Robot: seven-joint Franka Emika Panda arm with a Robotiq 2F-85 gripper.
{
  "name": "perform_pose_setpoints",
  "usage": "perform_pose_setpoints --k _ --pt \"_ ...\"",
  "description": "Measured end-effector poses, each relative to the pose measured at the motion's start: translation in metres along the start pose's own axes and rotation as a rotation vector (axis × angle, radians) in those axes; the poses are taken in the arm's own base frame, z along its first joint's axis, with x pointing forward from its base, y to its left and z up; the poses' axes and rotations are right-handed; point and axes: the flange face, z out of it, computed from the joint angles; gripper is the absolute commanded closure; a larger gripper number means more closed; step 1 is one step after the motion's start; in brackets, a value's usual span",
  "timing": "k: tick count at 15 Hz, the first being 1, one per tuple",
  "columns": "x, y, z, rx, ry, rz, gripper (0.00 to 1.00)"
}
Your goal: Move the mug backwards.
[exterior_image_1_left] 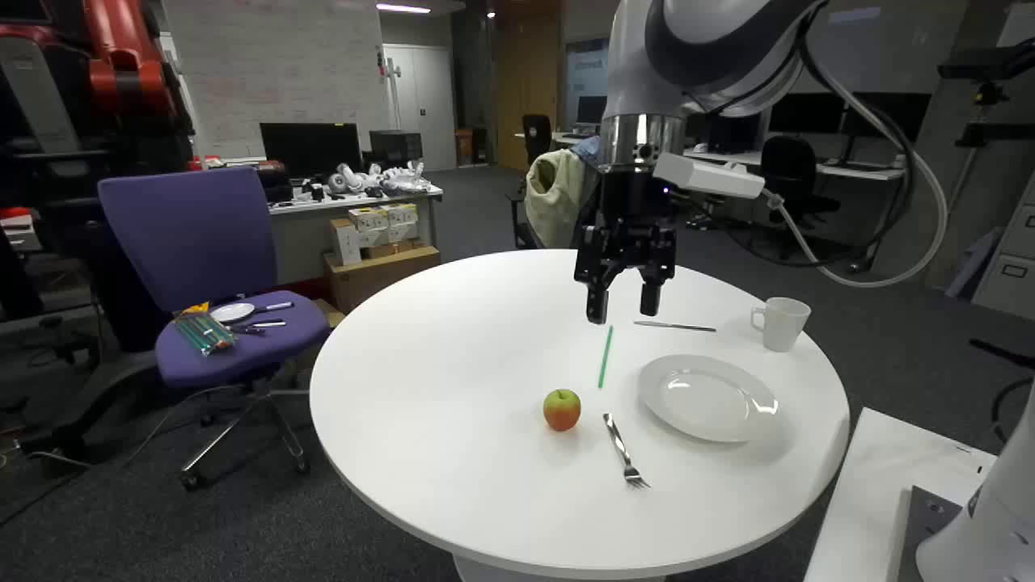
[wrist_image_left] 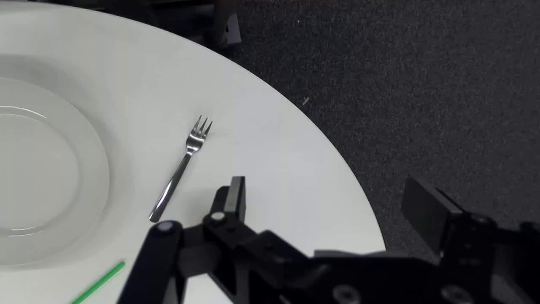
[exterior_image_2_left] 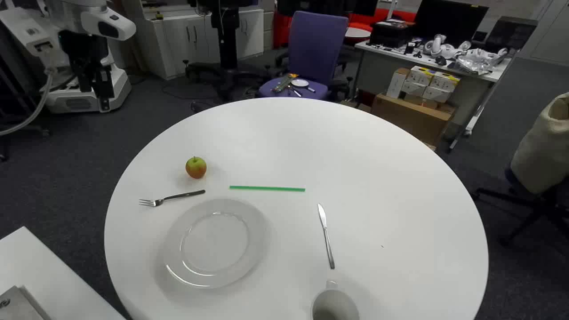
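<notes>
Wrist view gives you the fingers (wrist_image_left: 234, 196) spread wide — bare table (wrist_image_left: 295, 198) and dark carpet (wrist_image_left: 422, 105) show in the gap between them. They point downward in both exterior views; how high they hang above the table is hard to judge from these angles. Your mug (exterior_image_1_left: 784, 325) is well apart from them: in an exterior view it stands upright on the table, near the edge, its handle turned toward the knife (exterior_image_1_left: 675, 326). In an exterior view you also look down into the mug (exterior_image_2_left: 335, 306), cropped there by the bottom border — the knife (exterior_image_2_left: 329, 246) lies near it but apart, handle end closest. The white plate (exterior_image_1_left: 707, 398) lies near the mug, and you have the fork (exterior_image_1_left: 618, 443) between that plate and the apple (exterior_image_1_left: 561, 410) in both exterior views. The green stick (exterior_image_1_left: 606, 356) lies between the apple and the knife. From the wrist you see the fork, part of the plate and one end of the green stick.
</notes>
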Motion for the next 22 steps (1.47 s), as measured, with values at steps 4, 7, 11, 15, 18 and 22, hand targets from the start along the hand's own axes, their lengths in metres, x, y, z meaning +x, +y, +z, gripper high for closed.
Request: perform_pose_setpoints --k 4,7,11,15,18,22 --pt "0.0 0.0 0.001 -0.001 -0.002 0.001 0.0" --pt "0.0 0.0 0.001 -0.001 -0.002 0.001 0.0" --pt "0.001 0.0 0.002 -0.002 -0.004 0.001 0.0" --pt "0.005 0.009 0.001 -0.018 0.002 0.02 0.0" --pt "0.012 0.031 -0.001 -0.082 0.023 0.064 0.0" --pt "0.022 0.075 -0.004 -0.204 0.053 0.129 0.0"
